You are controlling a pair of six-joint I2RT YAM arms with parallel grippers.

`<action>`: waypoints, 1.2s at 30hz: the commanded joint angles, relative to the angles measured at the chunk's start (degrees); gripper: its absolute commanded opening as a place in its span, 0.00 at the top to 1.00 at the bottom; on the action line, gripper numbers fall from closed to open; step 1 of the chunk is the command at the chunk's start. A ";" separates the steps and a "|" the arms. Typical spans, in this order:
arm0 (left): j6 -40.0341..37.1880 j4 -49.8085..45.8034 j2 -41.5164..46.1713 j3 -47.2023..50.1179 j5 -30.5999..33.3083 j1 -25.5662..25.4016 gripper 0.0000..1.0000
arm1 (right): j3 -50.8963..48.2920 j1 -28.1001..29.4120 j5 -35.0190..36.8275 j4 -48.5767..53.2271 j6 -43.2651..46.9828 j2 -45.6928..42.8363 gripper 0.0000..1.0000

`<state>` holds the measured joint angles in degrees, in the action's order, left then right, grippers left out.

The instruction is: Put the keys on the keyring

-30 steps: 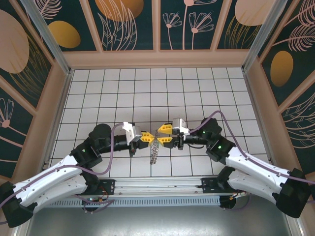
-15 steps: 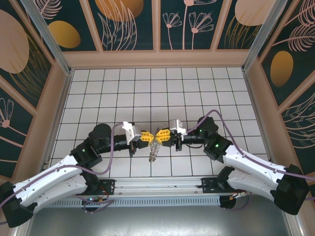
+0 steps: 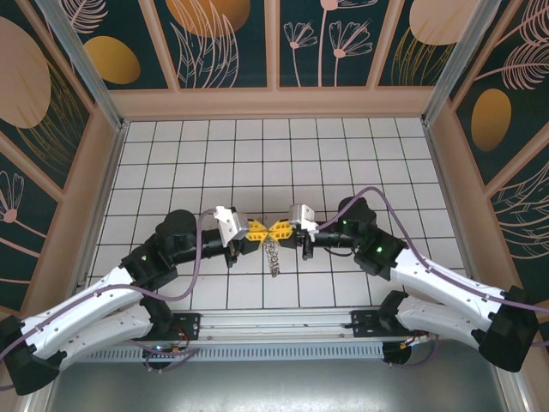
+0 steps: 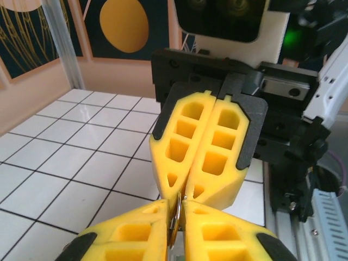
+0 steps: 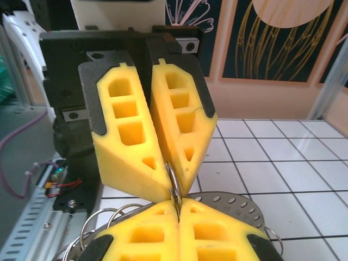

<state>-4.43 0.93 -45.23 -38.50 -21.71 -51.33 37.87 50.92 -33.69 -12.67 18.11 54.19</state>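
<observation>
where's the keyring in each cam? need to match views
Top external: keyring hangs just below where left gripper and right gripper meet, centre frame.
Left wrist: thin metal edge pinched between yellow fingertips, bottom centre.
Right wrist: thin edge in the pinch, holed rim spreading bottom right.
Shared landmark: the four yellow fingertips meeting on it.

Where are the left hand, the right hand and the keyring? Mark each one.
left hand point(image 3: 261, 232): top external view, between its yellow fingertips.
right hand point(image 3: 277, 231): top external view, between its yellow fingertips.
keyring point(image 5: 234, 202): right wrist view, on its flat grey perforated rim.
</observation>
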 commanded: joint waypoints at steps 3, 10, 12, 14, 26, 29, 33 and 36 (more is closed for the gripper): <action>-3.75 -7.40 -2.77 -4.94 2.65 -0.40 0.87 | 7.30 3.96 11.01 9.55 7.12 2.24 1.00; -4.22 -8.32 -4.16 -5.40 3.13 -0.43 1.00 | 9.62 7.21 14.92 13.47 8.74 2.36 1.00; -3.41 -6.56 -3.82 -4.52 2.84 -0.41 1.00 | 9.49 7.44 14.99 13.39 8.72 1.64 1.00; -2.06 -3.39 -2.47 -3.03 1.84 -0.40 1.00 | 8.76 7.49 14.34 12.83 8.14 0.63 1.00; 5.22 16.99 4.75 5.66 -5.77 -0.43 1.00 | 3.91 7.43 10.14 7.49 2.92 -1.29 0.87; 5.97 19.27 5.02 6.45 -6.68 -0.41 1.00 | 3.88 7.45 10.14 7.17 2.61 -1.28 0.87; 7.33 23.59 5.77 8.02 -7.78 -0.41 1.00 | 3.72 7.36 9.92 6.65 2.13 -1.37 0.87; 8.93 27.71 6.12 9.52 -9.05 -0.39 1.00 | 3.57 7.36 9.52 6.11 1.89 -1.54 0.87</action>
<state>1.65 16.69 -40.07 -29.21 -24.69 -51.16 42.57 57.87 -23.57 -3.99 20.91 52.53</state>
